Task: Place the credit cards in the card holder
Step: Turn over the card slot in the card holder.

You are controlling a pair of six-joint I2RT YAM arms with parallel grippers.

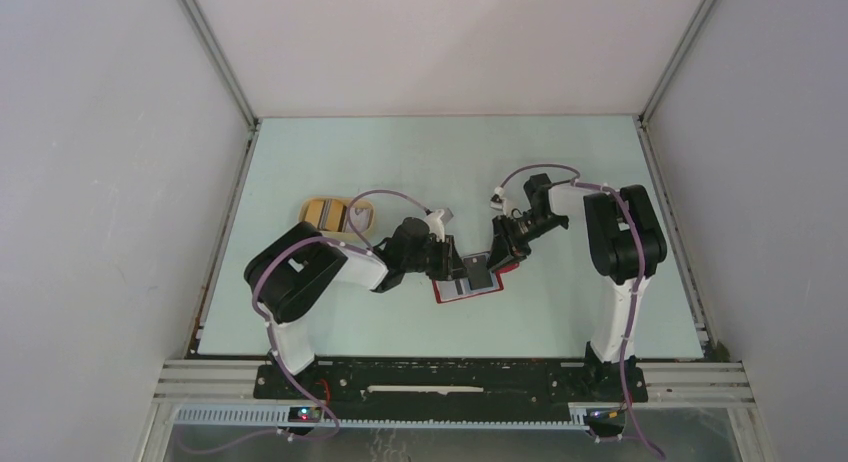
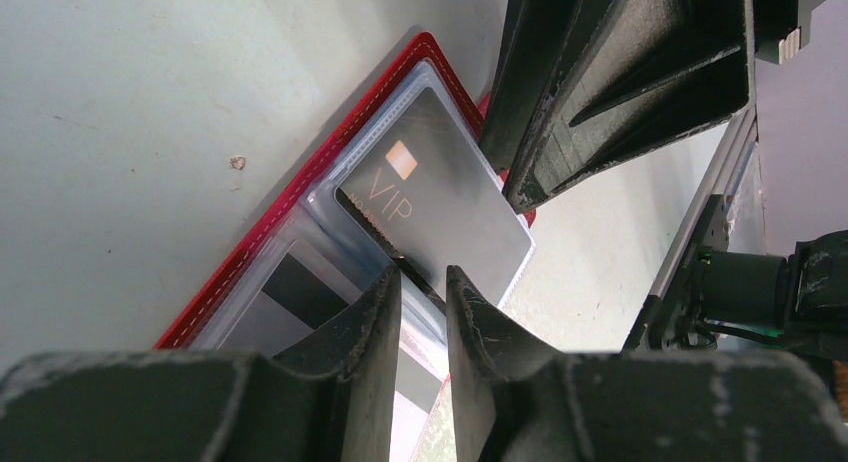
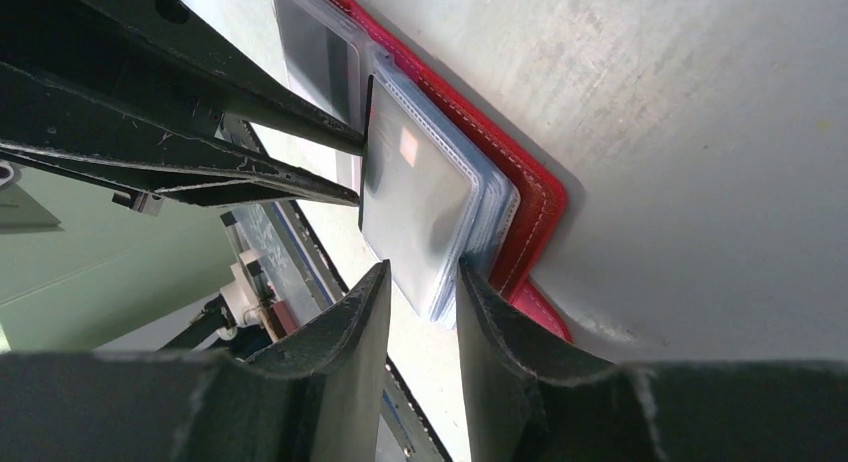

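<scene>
"VIP", gold lettering, on dark card [image 2: 440,207]; smaller line beneath too blurred to read.

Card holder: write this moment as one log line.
left gripper: grips dark VIP card | right gripper: pinches clear sleeve | card holder: open on table

We find the overhead view evenly and softly lit, the pale table [image 1: 400,162] bright and the shadows beneath the arms faint. Left wrist view: we note a warm glint on the chip and lettering of the dark card [image 2: 440,197]; the left gripper [image 2: 423,282], close to the lens, is blurred. Right wrist view: the card holder [image 3: 525,207] shows a pale sheen on its clear sleeves; the foreground is dark and soft.
</scene>
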